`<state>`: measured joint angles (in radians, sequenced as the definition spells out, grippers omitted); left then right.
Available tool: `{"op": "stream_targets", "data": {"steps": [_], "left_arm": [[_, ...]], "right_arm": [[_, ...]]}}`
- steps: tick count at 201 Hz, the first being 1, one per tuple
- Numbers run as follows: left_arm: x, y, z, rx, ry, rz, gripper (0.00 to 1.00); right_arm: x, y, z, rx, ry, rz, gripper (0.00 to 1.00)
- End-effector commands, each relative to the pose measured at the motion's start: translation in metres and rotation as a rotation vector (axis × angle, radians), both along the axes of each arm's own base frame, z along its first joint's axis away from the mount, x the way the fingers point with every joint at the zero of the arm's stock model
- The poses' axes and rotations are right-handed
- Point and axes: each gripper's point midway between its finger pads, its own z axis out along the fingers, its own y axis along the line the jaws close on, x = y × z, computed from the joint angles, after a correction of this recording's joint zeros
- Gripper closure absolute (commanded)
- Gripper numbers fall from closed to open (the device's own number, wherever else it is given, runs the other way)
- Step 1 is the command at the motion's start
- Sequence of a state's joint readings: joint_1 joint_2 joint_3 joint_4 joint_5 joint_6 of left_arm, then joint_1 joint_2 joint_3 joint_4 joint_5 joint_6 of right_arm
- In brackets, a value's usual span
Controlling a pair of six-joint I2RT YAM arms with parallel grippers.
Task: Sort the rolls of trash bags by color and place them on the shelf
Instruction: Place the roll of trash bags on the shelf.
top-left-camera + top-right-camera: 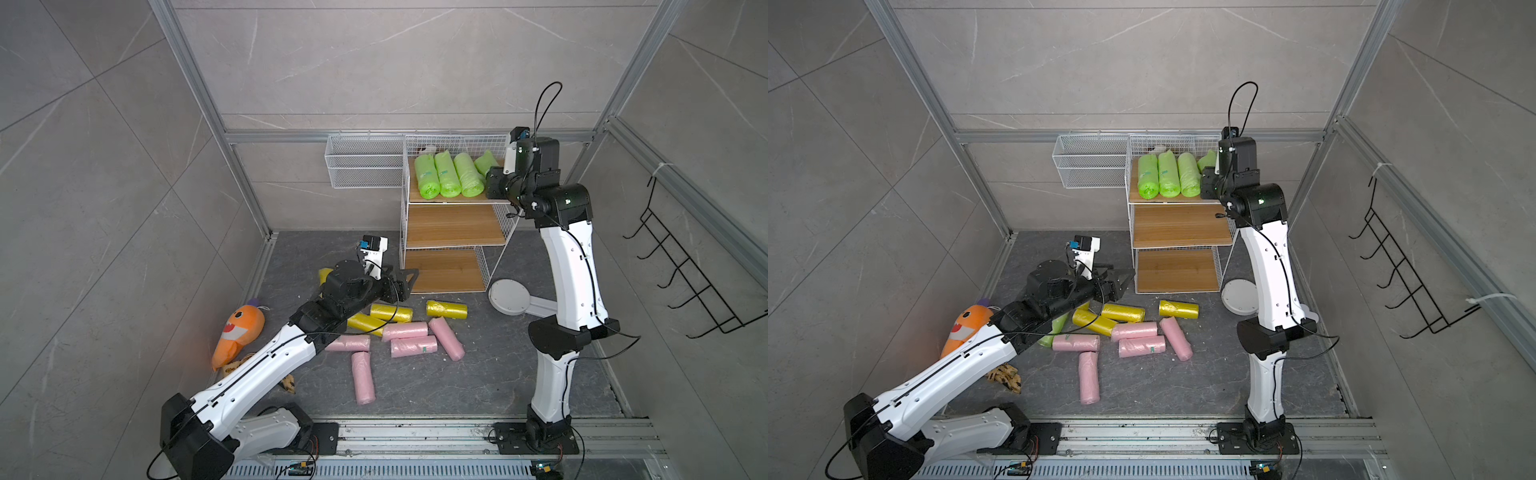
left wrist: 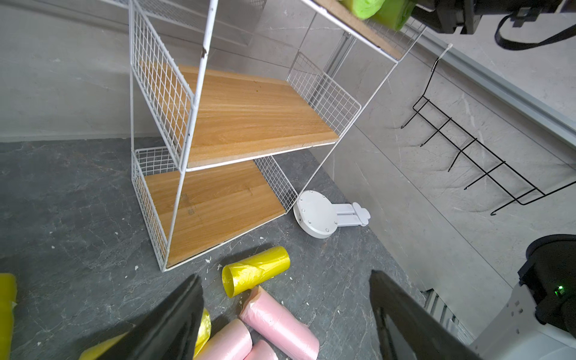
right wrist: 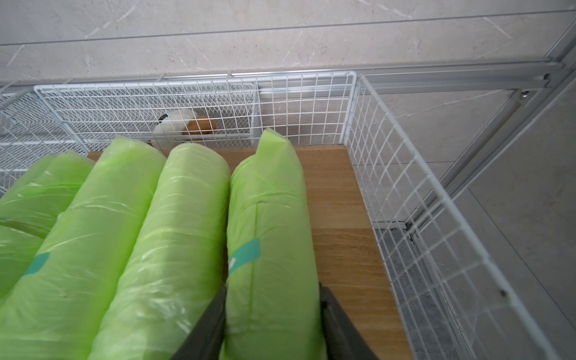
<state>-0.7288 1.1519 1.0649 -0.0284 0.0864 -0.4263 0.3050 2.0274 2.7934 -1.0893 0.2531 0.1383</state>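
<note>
Right gripper (image 3: 272, 288): fingers drawn in close on both flanks of the fourth lime green roll (image 3: 268, 218), each touching its crinkled plastic. The roll lay flat on the top tier (image 3: 336, 202) of the shelf (image 1: 453, 226). Its long axis ran front to back of the tier, in line with the gripper's reach. It lay parallel to three lime green neighbours (image 1: 446, 176) ranged side by side, the nearest touching it. Judged step: placing was done but for the release, and a straight draw-back along that axis looked the safest exit.

Left gripper (image 2: 285, 276): spread wide, holding nothing and touching nothing, poised high over the floor (image 2: 78, 202) before the shelf. Nearest item was one yellow roll (image 2: 255, 269), well beyond the fingertips. Its long axis ran nearly along the line from finger to finger, so a wrist turn would probably be needed to take it across the girth. Pink rolls (image 2: 280, 324) lay just below and beside it.

Floor stock: four yellow rolls (image 1: 390, 312) in sight in a top view. Five pink rolls showed in both top views. All lay nearer the left arm than the right. Middle and bottom tiers were bare. A fifth lime green roll (image 1: 1052, 330) showed part-hidden under the left arm in a top view.
</note>
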Motion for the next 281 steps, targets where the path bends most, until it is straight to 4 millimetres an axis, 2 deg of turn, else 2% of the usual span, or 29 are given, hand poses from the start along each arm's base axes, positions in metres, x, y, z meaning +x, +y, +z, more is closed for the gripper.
{"op": "stream_targets", "data": {"steps": [1,43,87,125,153,194,218,245,252,281], "left_arm": [[-0.005,0.0,0.046,-0.012,-0.147,-0.028,0.15],[-0.003,0.004,0.079,0.064,-0.28,-0.019,0.17],[-0.005,0.006,0.092,0.041,-0.335,-0.016,0.17],[-0.002,0.006,0.078,0.045,-0.293,-0.004,0.17],[-0.003,0.007,0.072,0.04,-0.273,0.002,0.17],[0.0,0.015,0.061,0.043,-0.233,0.045,0.16],[0.003,0.02,0.039,0.04,-0.145,0.085,0.13],[0.005,0.022,0.008,0.053,-0.05,0.106,0.11],[0.005,0.021,0.004,0.052,-0.035,0.105,0.1],[0.004,0.023,-0.015,0.067,0.005,0.112,0.1]], "right_arm": [[-0.003,0.004,0.012,0.044,-0.033,0.023,0.55],[-0.006,0.005,0.013,0.051,-0.029,0.028,0.51],[-0.01,0.005,0.015,0.044,-0.028,0.036,0.47],[-0.011,0.005,0.019,0.047,-0.038,0.042,0.43],[-0.017,0.002,0.03,0.043,-0.066,0.042,0.38],[-0.043,-0.004,0.051,0.036,-0.099,0.059,0.32],[-0.059,-0.002,0.039,0.024,-0.03,0.101,0.32],[-0.074,0.005,0.022,0.026,0.041,0.163,0.36],[-0.073,0.005,0.01,0.02,0.063,0.164,0.38],[-0.079,-0.003,0.002,0.005,0.016,0.137,0.43]]}}
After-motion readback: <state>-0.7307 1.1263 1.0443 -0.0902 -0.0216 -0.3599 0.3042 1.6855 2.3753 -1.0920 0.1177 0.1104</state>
